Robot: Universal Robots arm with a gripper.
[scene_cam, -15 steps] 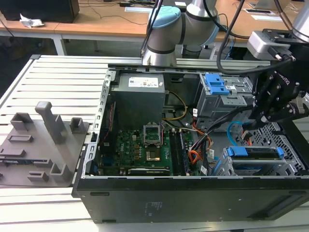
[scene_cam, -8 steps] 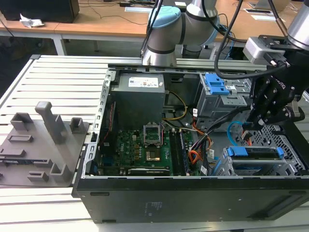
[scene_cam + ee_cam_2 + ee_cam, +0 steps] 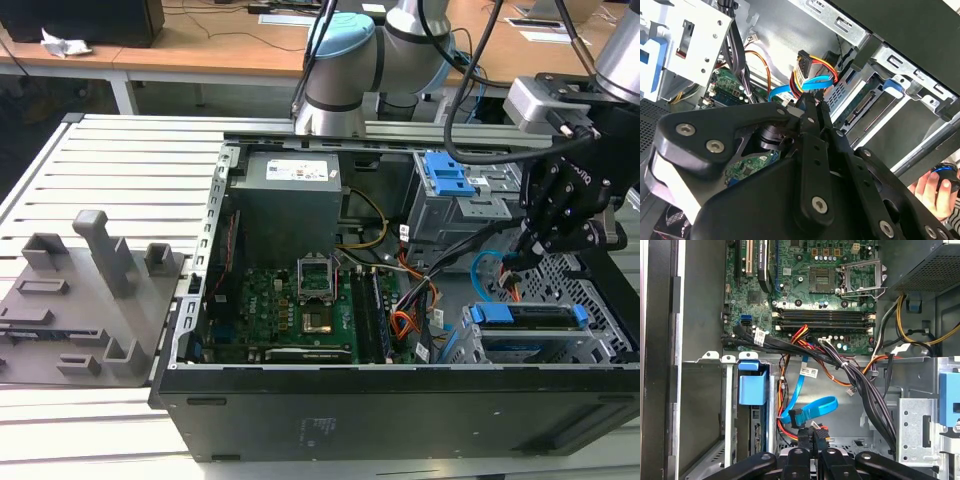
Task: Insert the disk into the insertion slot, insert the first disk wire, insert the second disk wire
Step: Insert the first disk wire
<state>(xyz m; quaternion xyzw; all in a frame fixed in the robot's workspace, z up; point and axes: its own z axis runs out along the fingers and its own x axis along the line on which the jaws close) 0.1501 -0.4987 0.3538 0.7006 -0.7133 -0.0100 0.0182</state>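
Found the disk (image 3: 525, 318) seated in the insertion slot (image 3: 605, 300) at the exterior view's right, blue caddy (image 3: 490, 313) showing. Noted the gripper (image 3: 812, 437) low inside the case (image 3: 350, 410), fingers (image 3: 802, 440) drawn narrow, tips just beside the black plug (image 3: 795, 417) of the second disk wire (image 3: 816, 407) — cannot tell whether anything is pinched. Saw that light-blue cable looping near the disk's end, with the first disk wire (image 3: 783, 427) close by — thin, red-orange.

**The disk (image 3: 527, 316) sits in the insertion slot (image 3: 603, 290)**

Silver-grey in its bright blue caddy, the disk stands on edge inside the low, perforated grey bay. Just beside it the second disk wire (image 3: 815, 407) — flat, light blue — curls in a loop. The first disk wire (image 3: 821, 64), thin and red-orange, arcs close by it.
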